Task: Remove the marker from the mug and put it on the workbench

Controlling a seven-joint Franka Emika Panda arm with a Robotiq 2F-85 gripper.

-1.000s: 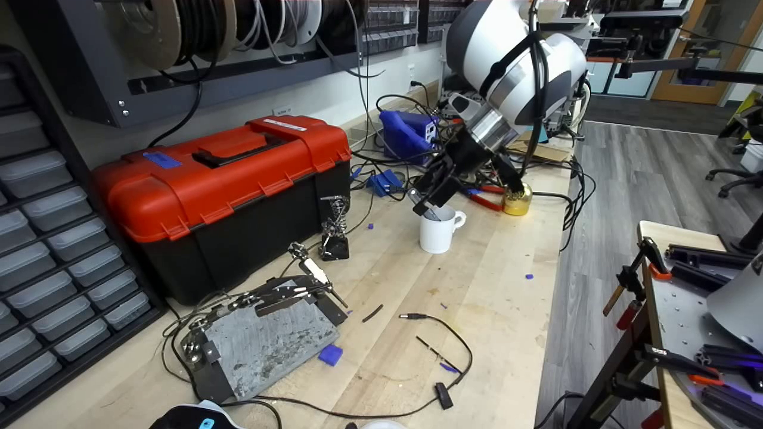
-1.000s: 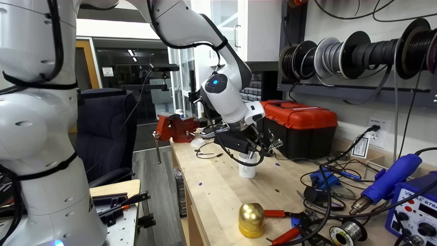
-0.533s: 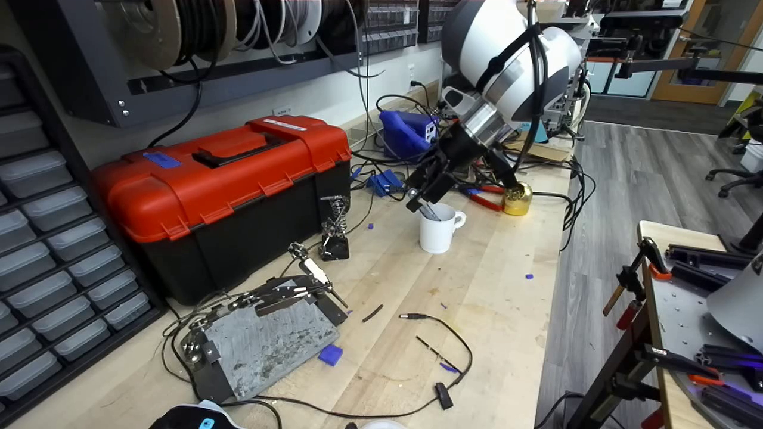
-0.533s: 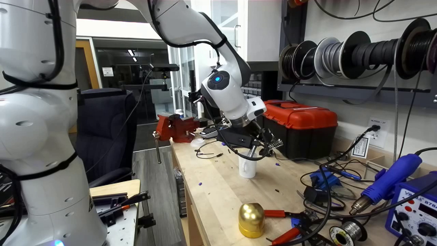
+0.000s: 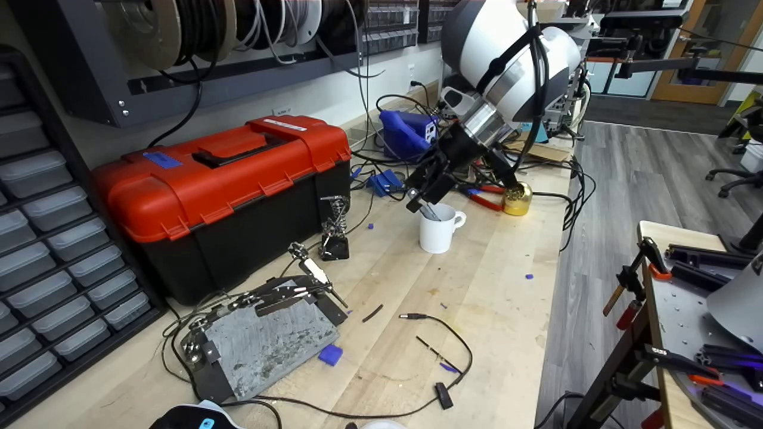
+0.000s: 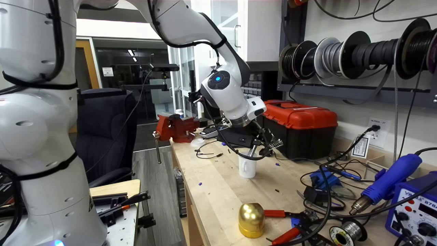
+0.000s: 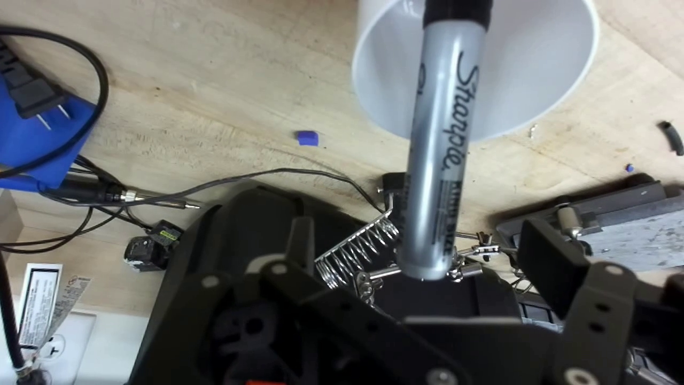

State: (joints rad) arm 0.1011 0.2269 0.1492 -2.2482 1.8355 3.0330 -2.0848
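The marker is a silver Sharpie with a black cap end [image 7: 441, 155], standing tilted in the white mug [image 7: 539, 64], cap end down. In both exterior views the marker [image 5: 428, 211] [image 6: 252, 150] leans out of the mug [image 5: 436, 235] [image 6: 247, 168], which stands upright on the wooden workbench [image 5: 501, 298]. My gripper [image 7: 426, 254] is open. Its two fingers are wide apart, with the marker's free end between them and a gap on each side. In both exterior views the gripper [image 5: 421, 196] [image 6: 253, 143] is just above the mug's rim.
A red and black toolbox [image 5: 232, 196] stands beside the mug, with a coil iron stand [image 5: 335, 229] before it. A gold tip cleaner [image 6: 251, 220], red-handled pliers [image 6: 285, 235] and cables lie nearby. A grey plate with clamps [image 5: 268, 345] lies farther along. The bench edge is at one side.
Over the first half second my gripper has shifted and lifted slightly at the marker's free end. Since then it has hardly moved. The mug and marker stay in place.
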